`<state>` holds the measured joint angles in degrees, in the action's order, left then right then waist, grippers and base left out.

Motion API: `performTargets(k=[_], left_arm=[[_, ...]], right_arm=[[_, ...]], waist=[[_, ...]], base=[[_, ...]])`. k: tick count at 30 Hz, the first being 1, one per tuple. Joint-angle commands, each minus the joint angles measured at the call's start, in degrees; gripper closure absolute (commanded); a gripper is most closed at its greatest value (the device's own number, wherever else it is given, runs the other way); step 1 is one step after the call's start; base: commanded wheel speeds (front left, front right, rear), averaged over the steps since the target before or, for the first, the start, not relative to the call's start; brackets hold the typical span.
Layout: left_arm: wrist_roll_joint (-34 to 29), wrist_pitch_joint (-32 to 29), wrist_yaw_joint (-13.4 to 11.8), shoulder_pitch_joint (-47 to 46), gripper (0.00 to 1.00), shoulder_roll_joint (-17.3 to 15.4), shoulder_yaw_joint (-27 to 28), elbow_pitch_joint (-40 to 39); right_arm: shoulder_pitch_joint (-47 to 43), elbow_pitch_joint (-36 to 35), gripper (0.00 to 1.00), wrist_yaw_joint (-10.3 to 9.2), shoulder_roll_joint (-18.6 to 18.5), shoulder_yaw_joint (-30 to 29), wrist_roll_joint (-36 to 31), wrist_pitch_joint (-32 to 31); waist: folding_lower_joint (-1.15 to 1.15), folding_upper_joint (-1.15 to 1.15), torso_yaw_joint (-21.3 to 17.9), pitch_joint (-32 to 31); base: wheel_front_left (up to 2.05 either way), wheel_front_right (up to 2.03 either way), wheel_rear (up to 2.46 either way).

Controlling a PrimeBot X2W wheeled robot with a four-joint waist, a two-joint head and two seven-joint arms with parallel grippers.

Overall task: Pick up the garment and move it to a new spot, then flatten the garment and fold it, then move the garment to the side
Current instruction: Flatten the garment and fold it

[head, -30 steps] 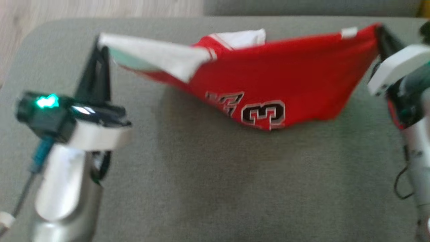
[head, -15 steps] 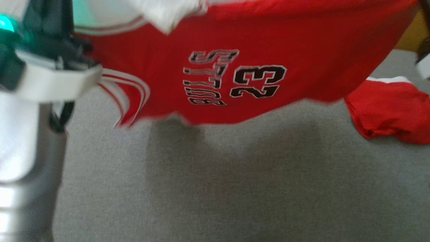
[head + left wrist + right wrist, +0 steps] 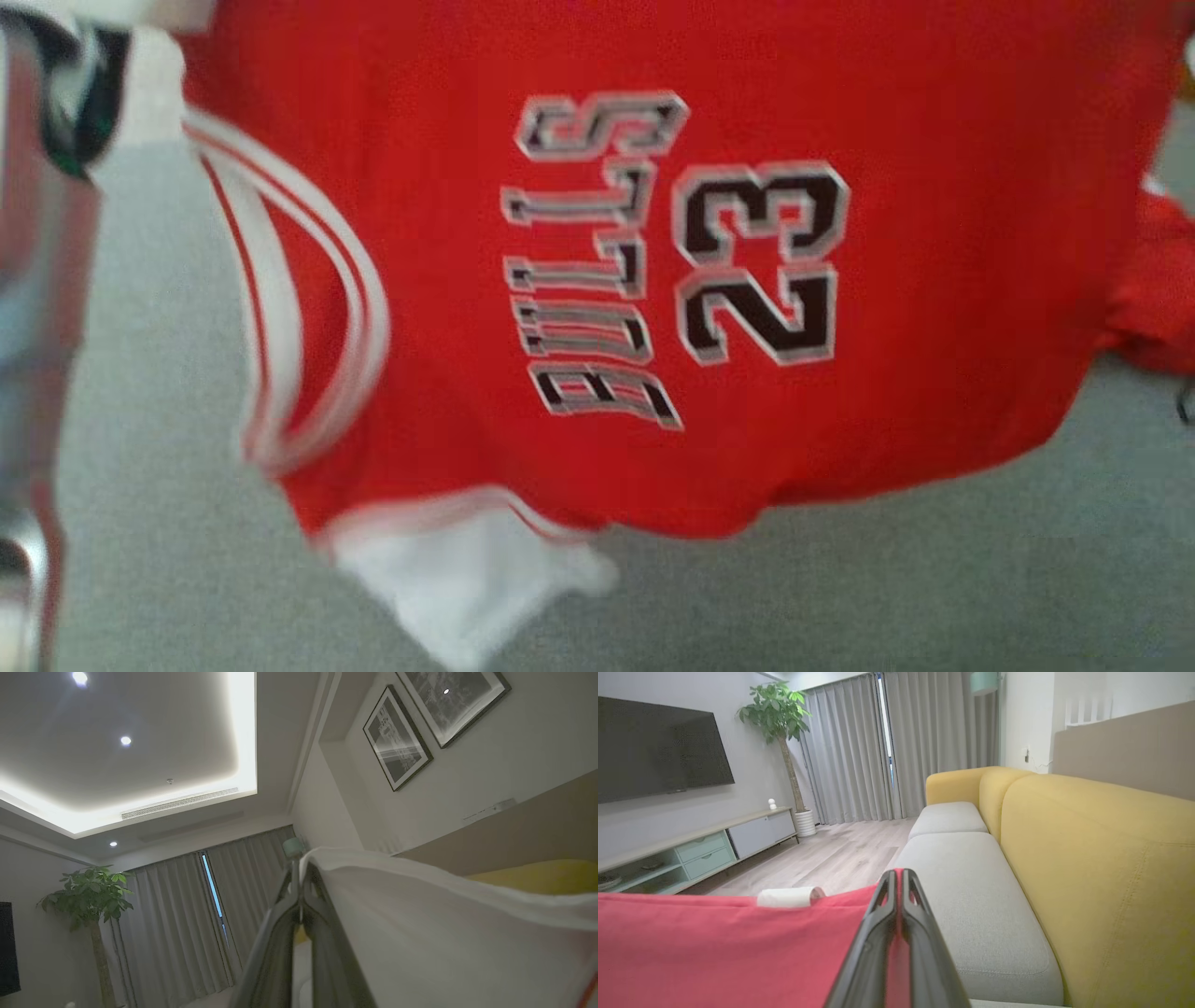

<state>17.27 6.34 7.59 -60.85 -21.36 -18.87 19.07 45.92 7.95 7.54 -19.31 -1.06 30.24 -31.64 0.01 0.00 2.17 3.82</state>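
Carrying looks to be the step in hand: the red Bulls jersey (image 3: 653,280) hangs in the air, spread wide across the head view with its "23" turned sideways. A white lining flap droops at the bottom of the frame, just left of centre. The left gripper (image 3: 300,877) has its fingers (image 3: 275,942) clenched on a white edge of the cloth. The right gripper (image 3: 899,877) pinches a red edge between fingers (image 3: 873,947) pressed tight together.

Judging by this, the pick-up is done and the set-down on a new spot is not. The next move calls for lowering both arms evenly, keeping the edge taut, so the jersey lands flat on bare cushion. It should also stay clear of another red cloth (image 3: 1153,289) at the right edge of the head view.

Below lies a grey sofa seat (image 3: 840,597) with a yellow backrest (image 3: 1101,858). The right wrist view takes in a wood floor (image 3: 840,854), a low cabinet (image 3: 705,844) under a wall television (image 3: 658,751), a potted plant (image 3: 777,714) and grey curtains (image 3: 878,742). Framed pictures (image 3: 397,737) hang at the upper right of the left wrist view.
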Motion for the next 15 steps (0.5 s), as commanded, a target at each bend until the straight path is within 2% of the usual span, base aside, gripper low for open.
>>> performTargets(k=[1, 8, 12, 15], left_arm=[[0.0, 0.1, -0.1, -5.5, 1.0, -3.4, 1.4, 0.2], [-2.2, 5.6, -0.1, -17.8, 1.0, -4.7, -0.9, 12.4], [-4.6, 8.4, -0.5, -25.7, 1.0, -3.9, -0.9, 16.7], [-4.3, 8.6, -0.5, -27.2, 1.0, -3.2, -0.4, 16.5]], right_arm=[[5.1, -0.7, 1.0, -0.05, 0.4, 1.5, -1.5, 1.0], [20.7, 12.1, 1.0, -0.05, 4.3, 7.0, -10.3, 13.8], [30.0, 21.0, 1.0, -0.05, 5.1, 6.3, -15.8, 23.1], [32.4, 23.6, 1.0, -0.05, 4.9, 6.2, -17.4, 25.7]], waist=[[-0.01, 0.0, -0.1, 4.0], [-0.01, 0.0, -0.6, 13.5], [-0.01, 0.0, 0.3, 18.4], [-0.01, 0.0, 1.0, 20.3]], base=[[0.0, 0.0, 0.0], [0.0, 0.0, 0.0], [0.0, 0.0, 0.0], [0.0, 0.0, 0.0]])
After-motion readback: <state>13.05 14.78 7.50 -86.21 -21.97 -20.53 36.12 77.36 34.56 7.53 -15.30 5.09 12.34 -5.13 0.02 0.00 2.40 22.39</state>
